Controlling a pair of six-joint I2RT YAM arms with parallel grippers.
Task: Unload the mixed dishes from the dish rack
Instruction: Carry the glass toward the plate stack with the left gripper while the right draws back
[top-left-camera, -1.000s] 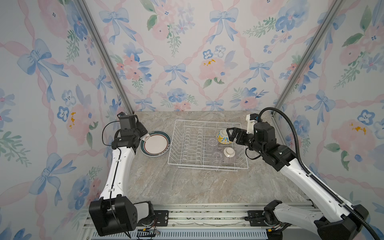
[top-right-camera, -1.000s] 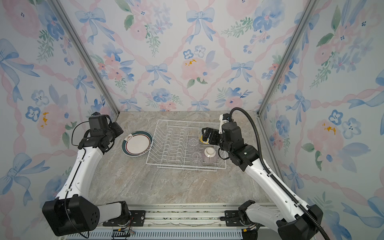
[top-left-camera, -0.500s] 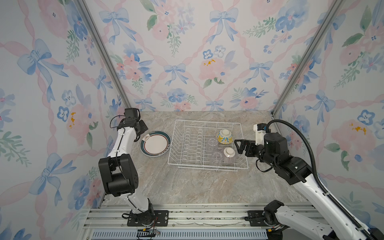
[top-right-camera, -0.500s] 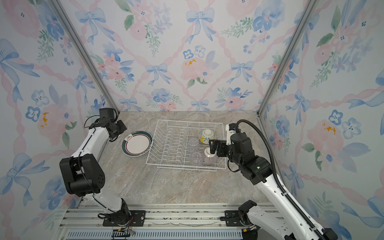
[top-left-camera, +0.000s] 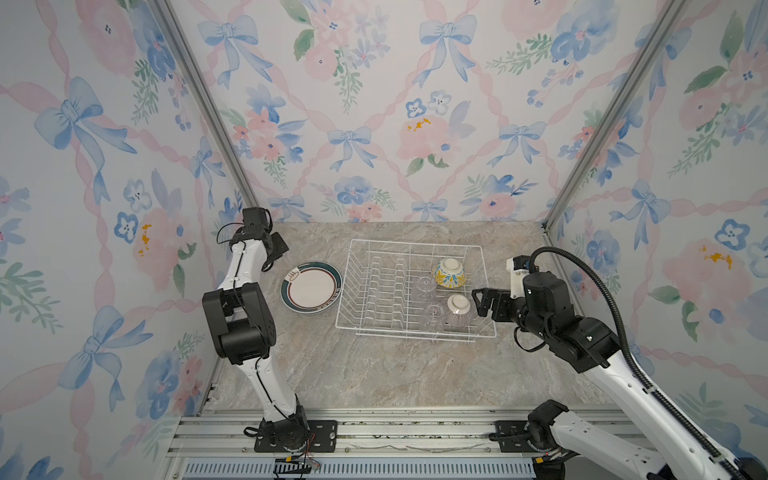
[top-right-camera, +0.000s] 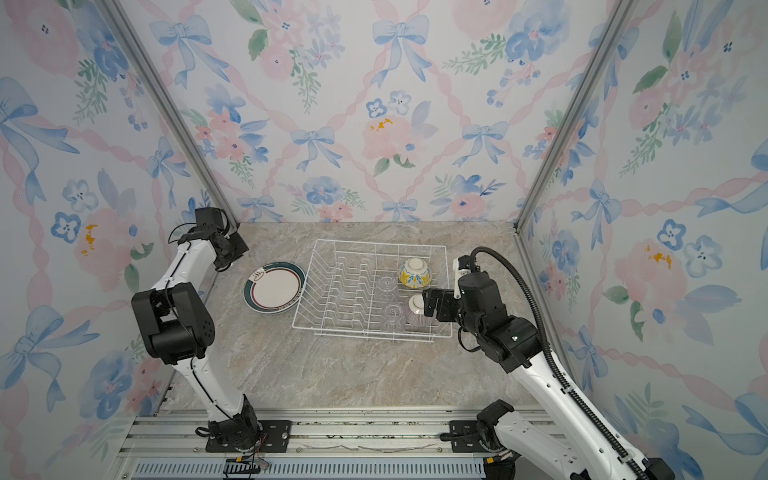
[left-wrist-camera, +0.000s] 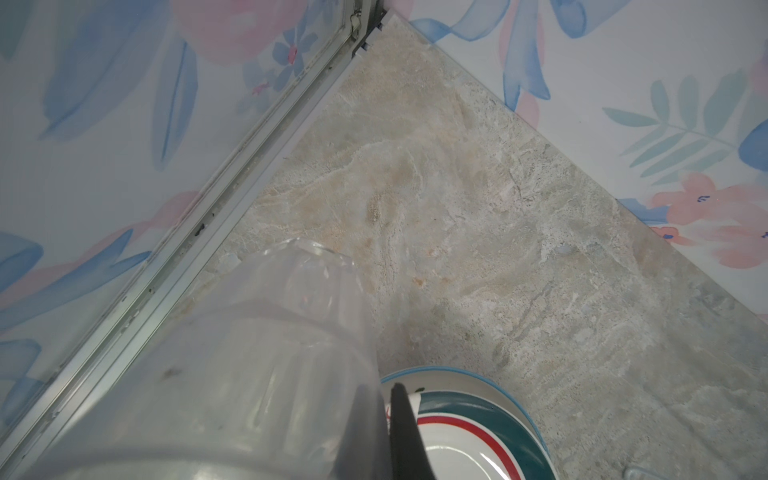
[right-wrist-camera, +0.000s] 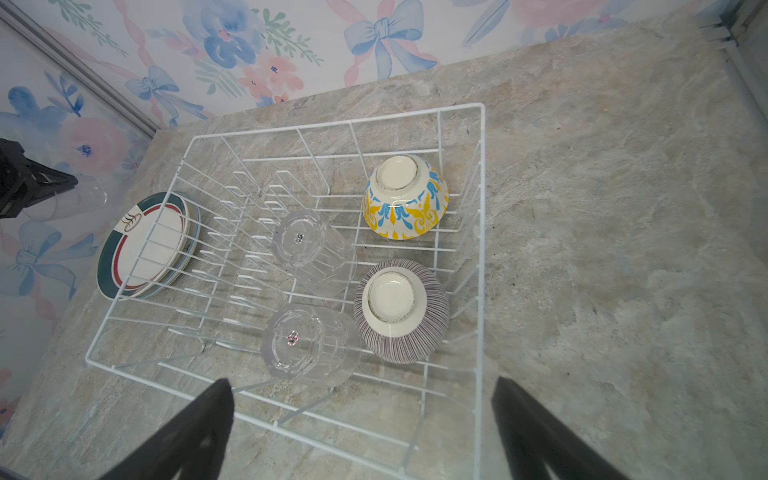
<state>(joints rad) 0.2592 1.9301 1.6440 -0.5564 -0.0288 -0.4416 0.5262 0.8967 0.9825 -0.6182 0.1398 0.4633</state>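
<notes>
The white wire dish rack (top-left-camera: 415, 243) (top-right-camera: 378, 243) (right-wrist-camera: 332, 124) holds a yellow-blue bowl (top-left-camera: 449, 272) (right-wrist-camera: 405, 199) and a purplish striped bowl (top-left-camera: 459, 309) (right-wrist-camera: 401, 309), both upside down. Beside them stand two inverted clear glass cups (right-wrist-camera: 311, 249) (right-wrist-camera: 307, 340). A stack of plates (top-left-camera: 311, 286) (left-wrist-camera: 457, 436), teal-rimmed on top, lies left of the rack. My left gripper (top-left-camera: 277, 249) (left-wrist-camera: 384, 390) is shut on the wall of a third clear glass cup (left-wrist-camera: 270, 353) (right-wrist-camera: 83, 199), above the table's far-left corner. My right gripper (top-left-camera: 482, 301) (right-wrist-camera: 361, 382) hangs open at the rack's right edge, near the striped bowl.
Flowered walls and metal corner posts (top-left-camera: 199, 104) close in the table on three sides. The left arm's elbow (top-left-camera: 239, 320) stands folded up at the left. Bare marble top (top-left-camera: 395, 374) lies in front of the rack.
The right gripper drew back from over the yellow-blue bowl to the rack's right edge, still open. The left arm folded up, its gripper shifting toward the far-left corner.
</notes>
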